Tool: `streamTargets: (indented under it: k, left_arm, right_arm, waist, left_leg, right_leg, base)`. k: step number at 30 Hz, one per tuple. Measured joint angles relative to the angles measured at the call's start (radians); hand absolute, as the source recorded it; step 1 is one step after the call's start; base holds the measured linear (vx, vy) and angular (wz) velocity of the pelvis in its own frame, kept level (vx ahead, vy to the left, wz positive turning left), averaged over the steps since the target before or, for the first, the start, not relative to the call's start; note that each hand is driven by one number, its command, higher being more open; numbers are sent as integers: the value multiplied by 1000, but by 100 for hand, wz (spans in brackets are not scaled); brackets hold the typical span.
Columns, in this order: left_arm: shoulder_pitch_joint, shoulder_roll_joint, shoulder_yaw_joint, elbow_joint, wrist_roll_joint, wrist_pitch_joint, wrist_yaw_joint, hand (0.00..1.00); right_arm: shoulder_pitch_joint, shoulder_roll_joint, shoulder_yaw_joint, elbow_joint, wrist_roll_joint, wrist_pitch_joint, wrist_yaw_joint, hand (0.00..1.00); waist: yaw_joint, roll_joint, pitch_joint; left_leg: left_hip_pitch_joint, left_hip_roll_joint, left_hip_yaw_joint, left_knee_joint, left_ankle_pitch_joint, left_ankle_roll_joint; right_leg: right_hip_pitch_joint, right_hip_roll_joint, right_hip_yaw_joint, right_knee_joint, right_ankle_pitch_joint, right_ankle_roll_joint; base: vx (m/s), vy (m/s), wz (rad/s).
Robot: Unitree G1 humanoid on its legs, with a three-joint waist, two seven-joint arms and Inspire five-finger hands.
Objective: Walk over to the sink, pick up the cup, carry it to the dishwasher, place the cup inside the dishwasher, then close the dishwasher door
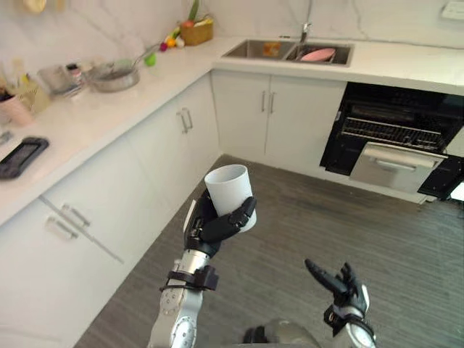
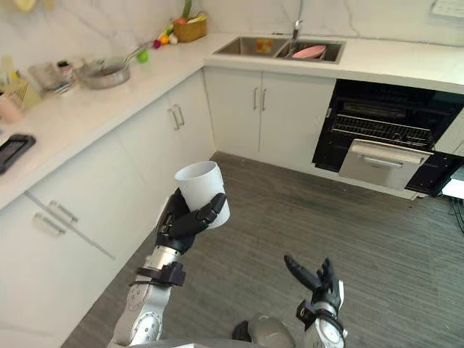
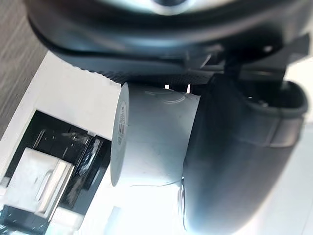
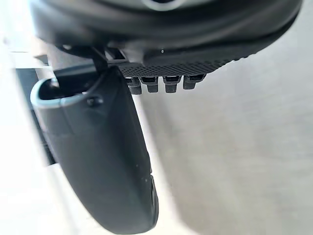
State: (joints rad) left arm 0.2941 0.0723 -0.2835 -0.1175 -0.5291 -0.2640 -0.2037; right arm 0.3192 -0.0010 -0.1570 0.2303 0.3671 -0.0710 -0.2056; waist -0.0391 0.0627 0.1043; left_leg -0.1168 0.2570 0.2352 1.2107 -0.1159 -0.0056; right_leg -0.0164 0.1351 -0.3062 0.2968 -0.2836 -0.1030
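- A white cup (image 1: 230,190) is held in mid-air above the grey plank floor (image 1: 304,239), well apart from the sink (image 1: 254,49) and from the dishwasher (image 1: 395,130).
- The cup is gripped by the left robot hand (image 1: 206,228): dark fingers (image 1: 238,216) are curled across its lower wall, and in the left wrist view the thumb is seen wrapped round the cup's side.
- The cup's long axis is kept close to upright, with the rim leaned slightly towards the left-hand cabinets. The open mouth is turned upward and the base is in view below the fingers.
- The right robot hand (image 1: 341,286) is raised low at the right with the fingers spread and nearly straight; nothing is held in it.
- The dishwasher is seen open under the far worktop (image 1: 406,61), to the right of the sink. Its cavity is dark, a wire rack is visible inside, and a silver panel (image 1: 395,165) with a handle is set across its lower front.
- White cabinets (image 1: 275,119) run along the left and the back and meet at a corner; their doors are shut.
- A wide stretch of bare floor lies between the cup and the dishwasher front.
- A pink dish (image 1: 317,54) is lying in the right basin of the sink. A metal pan (image 1: 114,76) and a basket (image 1: 196,30) are standing on the left worktop.
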Motion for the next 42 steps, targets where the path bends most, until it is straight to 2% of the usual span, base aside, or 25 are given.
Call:
streamTargets:
  k: [1,3,5,7,9,10,11,12,13,16,17,18,19,20,21,22,23,24,25,26,28,32,37,40,42]
  left_arm:
    - [26,-12,5,-16,0,-13,-16,0]
    - [8,-21,20,6,-1,-22,-28,0]
    - [-27,-10,40,14,-3,-22,-58,0]
    - [-36,-9,88,13,-7,-17,-64,0]
    - [-33,-2,118,14,-10,-12,-64,0]
    - [-27,8,126,16,-10,-12,-65,0]
    - [-27,28,133,27,-17,-13,-73,0]
    - [-48,48,133,44,-20,-6,-82,0]
    - [-54,46,134,45,-24,-6,-82,0]
    - [-60,30,150,47,-31,-11,-82,0]
    - [-74,38,161,43,-30,-13,-83,0]
    - [-80,45,154,46,-28,-15,-86,0]
    - [-61,43,138,42,-19,-22,-81,0]
    - [-58,36,138,40,-18,-26,-78,0]
    - [-61,24,147,42,-19,-42,-61,0]
    - [-69,9,164,46,-22,-49,-33,0]
    - [-79,1,175,55,-22,-50,-22,0]
    - [-81,-1,178,61,-22,-50,-15,0]
    - [-69,6,185,60,-22,-50,-12,0]
    - [-55,3,192,68,-21,-50,-19,0]
    - [-45,-6,188,84,-21,-30,-17,0]
    - [-42,3,174,82,-20,-33,-35,0]
    - [11,-1,135,36,-17,-33,-44,0]
    - [37,-3,129,31,1,-43,-66,0]
    - [44,-4,131,33,4,-48,-60,0]
  right_arm:
    - [-3,-12,6,-20,0,-41,8,100]
    - [-36,-39,-32,39,-12,-105,35,100]
    - [-90,-90,-115,169,-6,-214,100,100]
    - [-140,-123,-138,201,6,-241,138,100]
    - [-148,-134,-138,192,3,-267,166,100]
    - [-139,-124,-138,182,3,-273,177,100]
    - [-127,-90,-139,183,4,-273,186,100]
    - [-107,-66,-148,177,2,-275,211,100]
    - [-91,-55,-154,175,2,-274,237,100]
    - [-44,-51,-156,98,2,-279,294,100]
    - [-33,-34,-169,69,2,-287,303,100]
    - [-20,-21,-179,70,3,-291,305,100]
    - [7,-20,-204,74,3,-291,298,100]
    - [15,-24,-211,68,2,-291,299,100]
    - [14,-29,-203,54,-3,-291,310,100]
    - [4,-28,-190,33,-8,-290,314,100]
    - [4,-23,-184,10,-13,-289,318,100]
    - [6,-20,-180,-7,-16,-289,319,100]
    - [13,-19,-162,-40,-16,-289,319,100]
    - [23,-35,-138,-64,-11,-290,317,100]
    - [-3,-62,-115,-53,-13,-286,317,100]
    - [-12,-54,-103,-60,-16,-286,319,100]
    - [57,-57,-85,-165,-16,-258,314,100]
    - [36,-69,-83,-197,-15,-259,320,100]
    - [-24,-87,-74,-189,-15,-259,337,100]
  waist:
    - [13,-16,-6]
    - [23,-13,-9]
    - [23,-24,-19]
    - [24,-28,-16]
    - [22,-28,-15]
    - [26,-32,-13]
    - [21,-74,-21]
    - [3,-104,-18]
    - [-12,-105,-19]
    - [-22,-108,-11]
    - [-26,-130,8]
    - [-37,-136,9]
    - [-49,-135,0]
    - [-60,-126,-5]
    - [-61,-113,-7]
    - [-58,-94,8]
    - [-57,-78,24]
    - [-56,-71,34]
    - [-55,-72,43]
    - [-55,-69,60]
    - [-45,-44,50]
    - [-28,-64,43]
    - [-12,-18,22]
    - [5,-22,3]
    - [31,-24,1]
  left_leg:
    - [-84,10,36,-57,-45,3]
    - [-136,0,24,-315,-83,-10]
    - [-125,-131,-18,-876,-29,-42]
    - [-155,-229,-119,-1017,94,-50]
    - [-168,-303,-136,-1103,185,-17]
    - [-148,-336,-139,-1137,301,39]
    - [-105,-362,-117,-1135,319,66]
    - [-87,-377,-130,-1096,305,101]
    - [-78,-368,-166,-1069,261,92]
    - [8,-369,-161,-1010,140,74]
    - [39,-384,-150,-945,60,63]
    - [55,-385,-137,-907,16,60]
    - [158,-371,-131,-984,-2,55]
    - [191,-362,-141,-1022,6,54]
    - [206,-337,-144,-1046,6,53]
    - [210,-294,-143,-1048,4,51]
    - [224,-258,-142,-1048,-5,41]
    - [243,-235,-141,-1047,-19,24]
    - [283,-210,-132,-1018,-80,-35]
    - [341,-169,-128,-975,-171,-86]
    - [357,-165,-154,-965,-199,-80]
    - [359,-193,-108,-928,-172,-30]
    - [79,-41,-49,-269,-117,-32]
    - [16,-36,7,-394,-188,-16]
    - [5,-120,-95,-686,-191,-30]
  right_leg:
    - [7,-43,44,54,-29,-41]
    - [88,-41,69,-14,8,-47]
    - [155,-52,142,-87,2,-36]
    - [179,-66,245,-102,-5,-23]
    - [227,-69,316,-99,-22,8]
    - [269,-65,353,-63,-44,46]
    - [282,-89,376,7,-65,69]
    - [230,-94,389,174,-35,131]
    - [162,-93,383,341,0,150]
    - [25,-239,339,689,-18,137]
    - [15,-321,289,646,224,78]
    - [36,-343,215,675,271,77]
    - [33,-352,188,731,503,74]
    - [4,-348,189,774,513,60]
    - [-114,-334,195,878,230,84]
    - [-236,-301,174,866,87,100]
    - [-305,-288,138,788,33,116]
    - [-334,-289,109,711,16,128]
    - [-334,-294,60,442,39,140]
    - [-269,-277,7,239,157,29]
    - [-238,-221,15,233,143,16]
    - [-166,-198,22,230,49,4]
    - [-11,-137,-10,96,20,15]
    - [46,-141,36,22,41,11]
    - [52,-164,132,-18,77,46]
  base:
    - [483,44,-101]
    - [490,63,-81]
    - [544,41,-64]
    - [566,115,-101]
    - [732,208,-114]
    - [665,196,-102]
    - [683,137,-39]
    - [624,49,12]
    - [588,7,22]
    - [475,21,-9]
    - [360,73,20]
    - [548,111,47]
    - [481,58,50]
    - [476,-78,28]
    - [440,-207,-7]
    - [500,-267,-22]
    - [408,-231,-25]
    - [465,-233,-26]
    - [525,-236,-38]
    - [550,-238,-46]
    - [440,-166,-59]
    - [220,-86,-23]
    - [192,-26,12]
    - [311,61,-42]
    - [301,145,-109]
